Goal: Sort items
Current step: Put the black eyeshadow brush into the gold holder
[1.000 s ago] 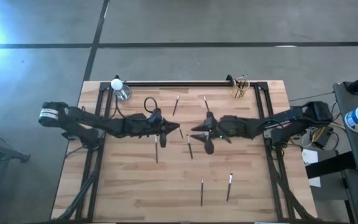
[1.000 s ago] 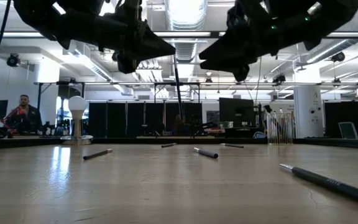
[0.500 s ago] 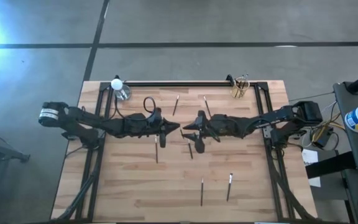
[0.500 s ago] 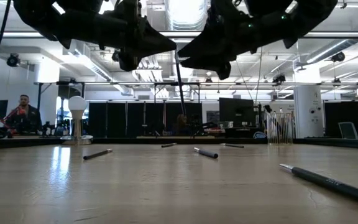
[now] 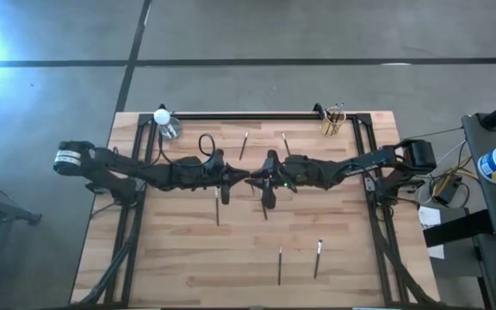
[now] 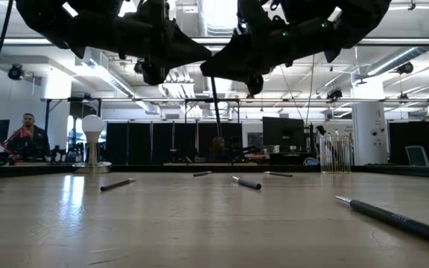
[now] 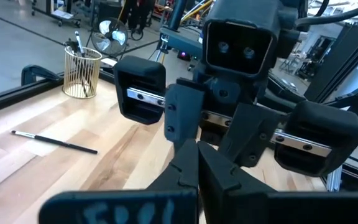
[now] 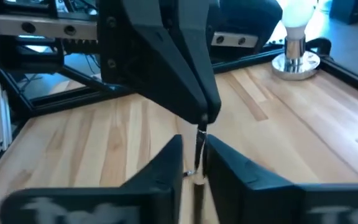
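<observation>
The items are thin dark sticks. One stick (image 6: 216,104) hangs above mid-table from my left gripper (image 5: 244,177), which is shut on its top. My right gripper (image 5: 257,179) meets it from the right, its fingers closed in on the same stick (image 8: 199,146) just below the left fingertips. Other sticks lie flat on the table: two toward the far edge (image 5: 244,145) (image 5: 286,142), two at the middle (image 5: 217,207) (image 5: 263,207), and two toward the near edge (image 5: 280,265) (image 5: 319,256). My left gripper pinches the stick's top end (image 8: 201,127) between its two shut fingertips (image 8: 205,112), which slant down from the table's left. The stick hangs nearly upright below them, clear of the table. My right gripper has the stick's shaft (image 8: 198,163) between its two fingers (image 8: 166,165), coming about level from the table's right and lying across the stick.
A gold wire cup (image 5: 331,121) with several sticks stands at the far right corner. A white bulb-shaped lamp (image 5: 162,115) stands at the far left. A black rail (image 5: 248,114) runs along the far edge. A person (image 6: 27,138) sits beyond the table.
My right gripper has gone toward the table's left, up to the left gripper, and its partly open fingers have closed in around the hanging stick. The stick stays hanging nearly upright, clear of the table.
</observation>
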Motion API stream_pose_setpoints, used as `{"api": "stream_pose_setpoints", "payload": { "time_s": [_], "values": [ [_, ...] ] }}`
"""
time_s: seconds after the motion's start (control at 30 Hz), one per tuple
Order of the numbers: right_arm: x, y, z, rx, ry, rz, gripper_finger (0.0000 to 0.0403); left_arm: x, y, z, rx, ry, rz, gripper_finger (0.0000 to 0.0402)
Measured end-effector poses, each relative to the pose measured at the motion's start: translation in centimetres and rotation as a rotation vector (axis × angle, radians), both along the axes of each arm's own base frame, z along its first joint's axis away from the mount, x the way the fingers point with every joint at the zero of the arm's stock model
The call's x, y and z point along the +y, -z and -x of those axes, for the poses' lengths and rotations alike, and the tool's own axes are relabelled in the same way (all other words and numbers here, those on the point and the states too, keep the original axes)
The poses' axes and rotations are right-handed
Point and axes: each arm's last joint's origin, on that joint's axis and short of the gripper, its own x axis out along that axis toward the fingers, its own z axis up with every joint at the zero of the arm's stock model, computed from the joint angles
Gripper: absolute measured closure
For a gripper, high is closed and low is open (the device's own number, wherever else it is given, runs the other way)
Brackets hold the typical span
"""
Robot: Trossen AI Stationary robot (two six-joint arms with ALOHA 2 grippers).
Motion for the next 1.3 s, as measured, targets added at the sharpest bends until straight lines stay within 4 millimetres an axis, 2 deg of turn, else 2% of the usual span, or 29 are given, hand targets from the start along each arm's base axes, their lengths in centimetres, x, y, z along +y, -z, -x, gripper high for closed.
{"api": "stream_pose_setpoints", "payload": {
  "time_s": [0.1,0.47,0.67,0.97,1.13,1.3],
  "values": [
    [0.0,-0.2,0.2,-0.003,0.001,0.012,0.0384,0.0,0.0,0.0,-0.011,-0.009,0.047,0.0401],
    [-0.1,-0.8,1.5,-0.019,0.026,0.039,0.0388,0.2,-0.3,0.2,-0.018,-0.031,0.033,0.0344],
    [-0.4,-1.2,3.1,-0.028,0.064,0.057,0.0388,0.2,-0.3,0.4,-0.021,-0.029,-0.021,0.0335],
    [-3.0,-2.3,8.5,-0.059,0.217,0.088,0.0389,0.6,1.9,2.5,-0.119,-0.042,-0.024,0.0335],
    [-4.9,-3.3,11.5,-0.001,0.400,0.161,0.0389,1.0,3.2,3.5,-0.114,-0.057,-0.024,0.0335],
    [-7.2,-4.6,13.8,-0.022,0.542,0.217,0.0389,1.4,3.9,4.2,-0.109,-0.078,-0.024,0.0335]
  ]
}}
